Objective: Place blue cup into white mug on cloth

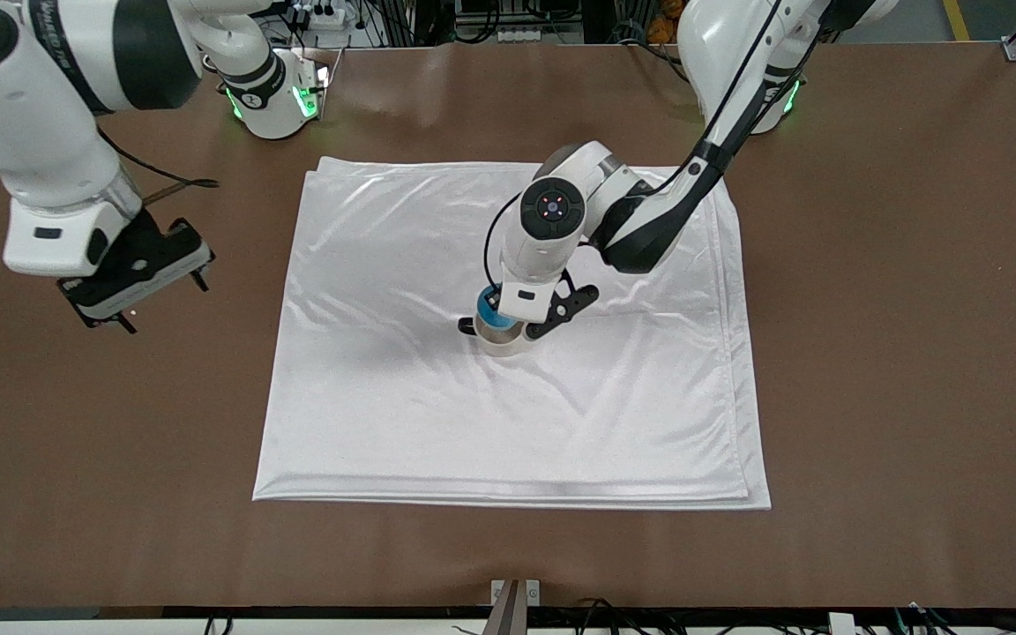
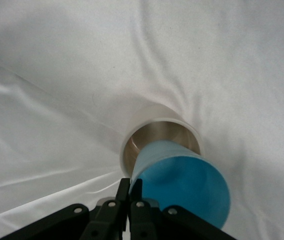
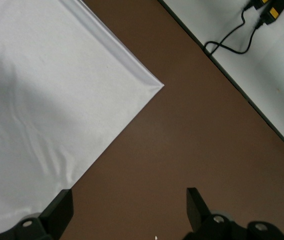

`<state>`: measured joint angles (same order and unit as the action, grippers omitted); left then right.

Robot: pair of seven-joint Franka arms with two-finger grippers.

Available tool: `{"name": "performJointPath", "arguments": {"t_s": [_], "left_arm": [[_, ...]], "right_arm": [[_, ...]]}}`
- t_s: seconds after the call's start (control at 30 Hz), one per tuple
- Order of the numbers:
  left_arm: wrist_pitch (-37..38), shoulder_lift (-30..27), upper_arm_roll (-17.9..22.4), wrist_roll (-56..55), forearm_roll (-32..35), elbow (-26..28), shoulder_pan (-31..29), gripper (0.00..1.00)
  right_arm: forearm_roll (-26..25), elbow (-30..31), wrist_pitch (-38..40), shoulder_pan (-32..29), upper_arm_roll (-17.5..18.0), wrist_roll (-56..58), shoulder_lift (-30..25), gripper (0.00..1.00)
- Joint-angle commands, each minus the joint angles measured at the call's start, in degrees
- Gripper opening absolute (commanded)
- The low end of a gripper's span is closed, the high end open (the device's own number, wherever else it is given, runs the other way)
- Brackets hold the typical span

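no brand, label or legible writing shows on the cup, mug or cloth.

the left gripper [image 1: 515,324] is over the middle of the cloth [image 1: 384,397], its fingers [image 2: 129,192] pinched together on the rim of the blue cup [image 2: 182,184]. the blue cup is tilted, its narrow base lowered into the mouth of the white mug [image 2: 158,136] while its bright blue opening leans out over the mug's rim (part of the cream interior stays visible beside it). the white mug stands upright on the cloth, with the fabric puckered around its base.

the right gripper [image 1: 133,291] is moving above bare brown table [image 1: 896,353] just off the cloth's edge, at the right arm's end. its fingers [image 3: 195,205] are spread wide apart and hold nothing.
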<state>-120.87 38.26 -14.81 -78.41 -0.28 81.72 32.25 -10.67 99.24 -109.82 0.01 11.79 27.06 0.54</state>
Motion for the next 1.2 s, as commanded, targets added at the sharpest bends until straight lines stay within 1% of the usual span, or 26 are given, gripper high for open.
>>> {"name": "performJointPath", "arguments": {"t_s": [0.0,0.2,0.33,0.47,0.53,0.57,0.6,0.63,0.67,0.7,0.83,0.9,1.03,1.17], "left_arm": [[-1.21,1.46,0.75,-2.27,-0.42,-1.48,1.06,0.0],[-2.7,2.87,0.84,-2.27,-0.16,-1.31,1.06,0.0],[-3.32,3.22,1.45,-2.27,-0.16,-1.31,1.06,0.0],[-3.41,3.57,1.63,-2.18,-0.16,-1.39,1.15,0.0],[-3.59,3.75,1.63,-2.18,-0.24,-1.39,1.15,0.0],[-3.85,3.84,1.63,-2.18,-0.24,-1.31,1.06,0.07],[-3.94,3.92,1.63,-2.18,-0.33,-1.39,1.06,0.24],[-4.11,3.92,1.63,-2.01,-0.33,-1.39,0.97,0.47],[-4.11,3.92,1.63,-1.4,-0.24,-1.31,0.97,0.78],[-4.11,3.92,1.72,-1.22,-0.16,-1.39,1.06,1.0],[-4.11,3.66,1.81,-1.13,-0.16,-1.3,1.06,1.0],[-4.11,3.49,1.81,-1.21,-0.16,-1.3,1.15,1.0],[-4.11,3.22,1.81,-1.39,-0.16,-1.39,1.15,1.0],[-3.85,2.0,1.81,-1.3,0.02,-1.3,0.8,1.0]], "right_arm": [[2.49,-3.69,5.75,-3.78,-0.19,-1.23,-1.59,1.0],[2.93,-4.85,7.25,-8.53,-1.15,-3.07,-1.42,1.0],[6.88,-5.02,9.1,-10.99,-1.33,-4.03,-1.42,1.0],[6.89,-5.02,9.27,-11.97,-1.33,-8.77,-1.24,1.0],[6.45,-5.2,9.19,-11.88,-1.25,-9.31,-1.24,1.0],[6.45,-5.37,9.19,-11.88,-1.24,-9.4,-1.24,1.0],[6.54,-5.46,9.19,-11.97,-1.24,-9.49,-1.15,1.0],[7.06,-5.55,9.19,-12.05,-1.33,-9.92,-1.07,1.0],[7.24,-5.64,9.27,-12.14,-1.33,-11.41,-0.98,1.0],[7.33,-5.73,9.36,-12.14,-1.25,-13.68,-0.98,1.0],[7.24,-5.73,11.03,-11.44,-0.72,-26.68,-0.98,1.0],[6.98,-5.38,11.91,-11.0,-0.63,-31.18,-1.33,1.0],[7.59,-4.85,12.88,-10.65,-0.72,-33.92,-1.59,1.0],[9.08,-2.66,12.35,-10.74,-0.8,-36.02,-2.99,1.0]]}}
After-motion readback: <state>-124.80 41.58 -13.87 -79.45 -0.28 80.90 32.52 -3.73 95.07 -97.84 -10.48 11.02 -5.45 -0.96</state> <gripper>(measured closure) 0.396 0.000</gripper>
